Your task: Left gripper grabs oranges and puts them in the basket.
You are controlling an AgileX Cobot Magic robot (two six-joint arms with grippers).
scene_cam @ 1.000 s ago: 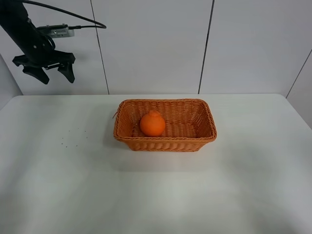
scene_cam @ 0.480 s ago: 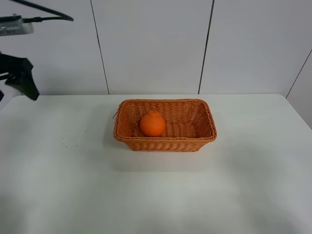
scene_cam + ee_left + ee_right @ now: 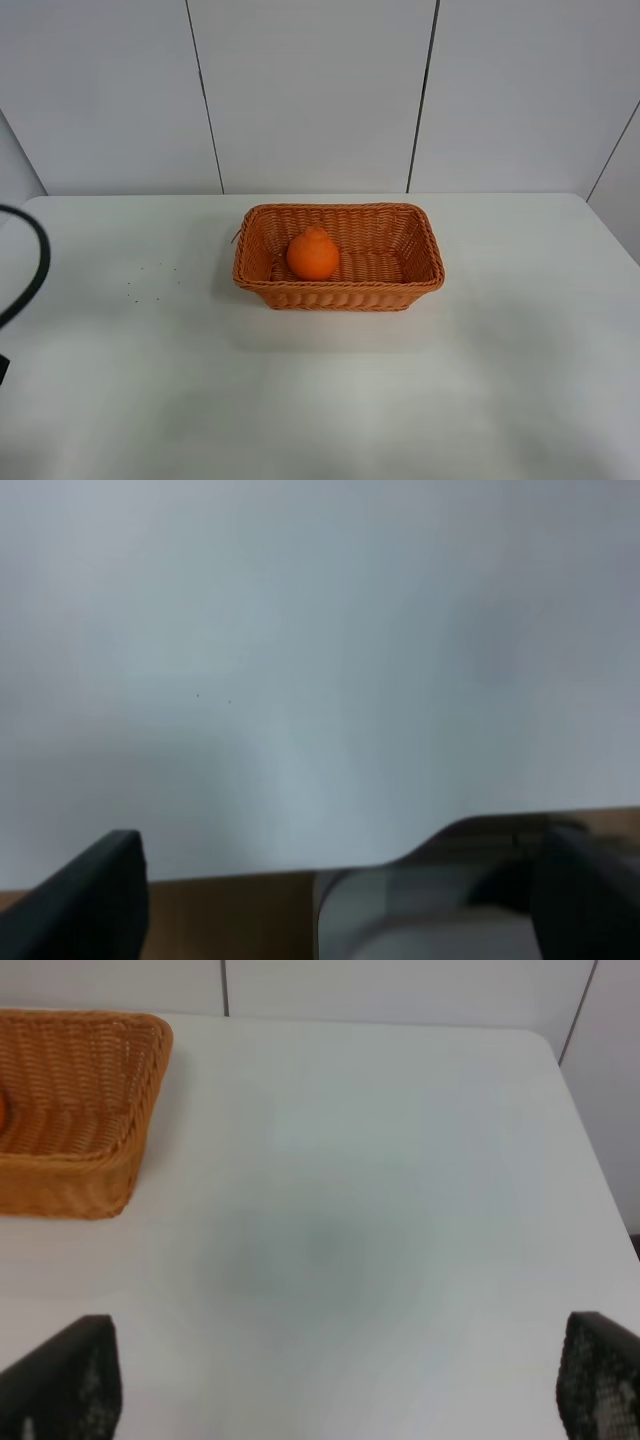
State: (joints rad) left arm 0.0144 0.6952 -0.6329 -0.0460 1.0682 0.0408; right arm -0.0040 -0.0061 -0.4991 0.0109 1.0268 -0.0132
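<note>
The orange (image 3: 313, 254) lies inside the wicker basket (image 3: 420, 250) at the middle of the white table, towards its left half. In the exterior high view the left gripper is almost out of sight; only a loop of its black cable (image 3: 36, 272) and a dark fingertip show at the left edge. In the left wrist view the left gripper (image 3: 340, 885) is open and empty, its fingertips (image 3: 95, 895) wide apart over the table's edge, far from the basket. The right gripper (image 3: 330, 1380) is open and empty, with the basket's end (image 3: 80, 1110) off to one side of it.
The white table (image 3: 500, 380) has a few dark specks (image 3: 150, 280) left of the basket. White wall panels stand behind it. In the left wrist view the table's edge (image 3: 250, 872) has brown floor and a grey object (image 3: 420, 920) below it.
The left arm has swung from high at the back left, leftward and down out of the exterior view; only its cable and a dark fingertip show now. The orange and the basket have not moved.
</note>
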